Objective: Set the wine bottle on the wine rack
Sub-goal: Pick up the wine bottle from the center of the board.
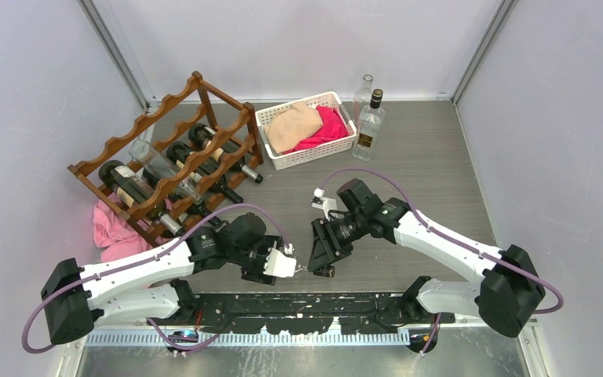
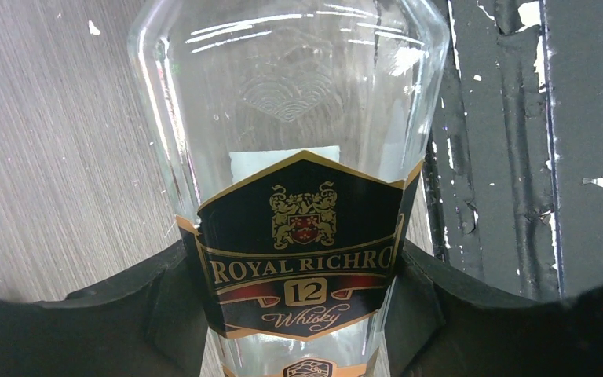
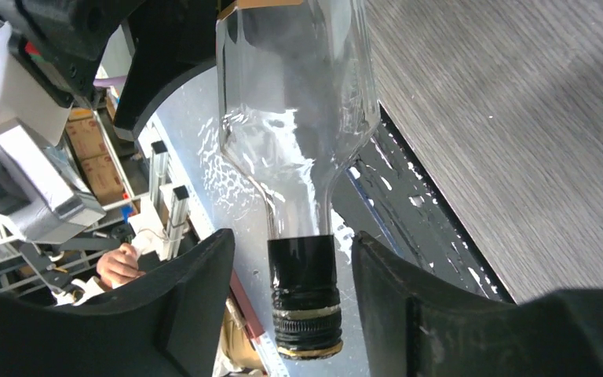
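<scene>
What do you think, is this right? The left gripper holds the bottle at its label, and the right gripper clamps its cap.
No. The left gripper holds the bottle at its label, but the right gripper does not clamp the cap: the right wrist view shows its jaws open, a gap on each side.

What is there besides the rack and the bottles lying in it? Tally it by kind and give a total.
Bottles: 3, the clear bottle and black-capped bottle upright by the basket, plus the held bottle.
Baskets: 1.
Cloths: 3, the tan cloth and pink cloth in the basket, and a second pink cloth beside the rack.
Total: 7.
</scene>
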Controlling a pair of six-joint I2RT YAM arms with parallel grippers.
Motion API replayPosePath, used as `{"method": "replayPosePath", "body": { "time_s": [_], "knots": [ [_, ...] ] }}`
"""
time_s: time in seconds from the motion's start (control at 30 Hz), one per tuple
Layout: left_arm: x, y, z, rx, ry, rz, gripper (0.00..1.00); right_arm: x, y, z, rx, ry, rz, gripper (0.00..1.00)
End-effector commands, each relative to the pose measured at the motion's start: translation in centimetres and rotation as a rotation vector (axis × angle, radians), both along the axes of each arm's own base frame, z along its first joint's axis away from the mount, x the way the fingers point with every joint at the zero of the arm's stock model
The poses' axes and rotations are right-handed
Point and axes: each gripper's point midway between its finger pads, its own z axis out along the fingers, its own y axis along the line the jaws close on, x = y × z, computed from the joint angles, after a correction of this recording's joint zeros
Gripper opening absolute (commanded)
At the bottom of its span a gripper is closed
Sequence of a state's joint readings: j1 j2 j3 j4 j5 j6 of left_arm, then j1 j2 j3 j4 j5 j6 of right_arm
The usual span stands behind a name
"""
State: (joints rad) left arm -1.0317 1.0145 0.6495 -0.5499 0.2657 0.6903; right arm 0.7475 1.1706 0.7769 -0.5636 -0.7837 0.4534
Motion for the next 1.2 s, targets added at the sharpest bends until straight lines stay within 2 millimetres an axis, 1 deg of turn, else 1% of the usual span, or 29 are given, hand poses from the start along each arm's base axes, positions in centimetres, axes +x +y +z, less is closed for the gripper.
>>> {"method": "replayPosePath", "body": {
  "time_s": [0.0, 0.23, 0.4, 0.43, 0.47, 0.5, 0.63, 0.67, 0.7, 0.73, 0.83, 0.87, 0.9, 0.93, 1.0, 1.07, 1.17],
  "knots": [
    [1.2, -2.9, 4.5, -0.144, -0.07, -0.05, 0.0, -0.3, 1.0, 1.3, 0.047, -0.003, 0.077, 0.6],
    [1.4, -3.0, 4.5, -0.142, -0.064, -0.053, 0.0, -1.3, 1.3, 0.8, 0.035, 0.016, 0.114, 0.63],
    [1.5, -3.2, 4.5, -0.146, -0.054, -0.056, 0.0, -2.1, 1.8, 0.1, 0.023, 0.026, 0.14, 0.6],
    [1.5, -3.2, 4.5, -0.147, -0.054, -0.057, 0.0, -2.0, 2.0, 0.1, 0.027, 0.021, 0.138, 0.57],
    [1.5, -3.3, 4.6, -0.148, -0.052, -0.058, 0.0, -2.0, 2.1, 0.0, 0.029, 0.023, 0.138, 0.53],
    [1.5, -3.3, 4.6, -0.148, -0.051, -0.057, 0.0, -2.0, 2.2, 0.0, 0.033, 0.027, 0.137, 0.46],
    [1.7, -3.2, 4.5, -0.143, -0.055, -0.05, 0.0, -2.2, 2.4, 0.2, 0.044, 0.041, 0.149, 0.08],
    [1.7, -3.2, 4.6, -0.144, -0.058, -0.045, 0.0, -2.3, 2.4, 0.2, 0.048, 0.041, 0.152, 0.03],
    [1.9, -3.2, 4.7, -0.149, -0.064, -0.035, 0.01, -2.4, 2.3, 0.4, 0.058, 0.039, 0.155, 0.01],
    [2.2, -3.3, 4.8, -0.156, -0.073, -0.023, 0.04, -2.5, 2.4, 0.7, 0.071, 0.036, 0.155, 0.01],
    [2.6, -3.3, 5.3, -0.18, -0.085, 0.022, 0.53, -2.9, 2.6, 1.7, 0.132, 0.048, 0.142, 0.01],
    [2.7, -3.3, 5.6, -0.195, -0.087, 0.033, 0.67, -2.9, 2.7, 2.1, 0.159, 0.043, 0.134, 0.01],
    [2.7, -3.4, 5.8, -0.209, -0.087, 0.039, 0.76, -3.1, 2.7, 2.2, 0.174, 0.049, 0.127, 0.01],
    [2.7, -3.4, 6.1, -0.226, -0.089, 0.045, 0.81, -3.1, 2.7, 2.4, 0.191, 0.045, 0.117, 0.01],
    [2.7, -3.4, 6.9, -0.267, -0.098, 0.064, 0.88, -3.1, 2.8, 2.7, 0.216, 0.042, 0.098, 0.01],
    [2.6, -3.4, 7.7, -0.305, -0.104, 0.075, 0.99, -3.2, 2.8, 3.0, 0.241, 0.041, 0.079, 0.01],
    [2.2, -3.2, 8.8, -0.336, -0.102, 0.076, 1.0, -3.1, 3.0, 3.5, 0.286, 0.041, 0.053, 0.01]
  ]
}}
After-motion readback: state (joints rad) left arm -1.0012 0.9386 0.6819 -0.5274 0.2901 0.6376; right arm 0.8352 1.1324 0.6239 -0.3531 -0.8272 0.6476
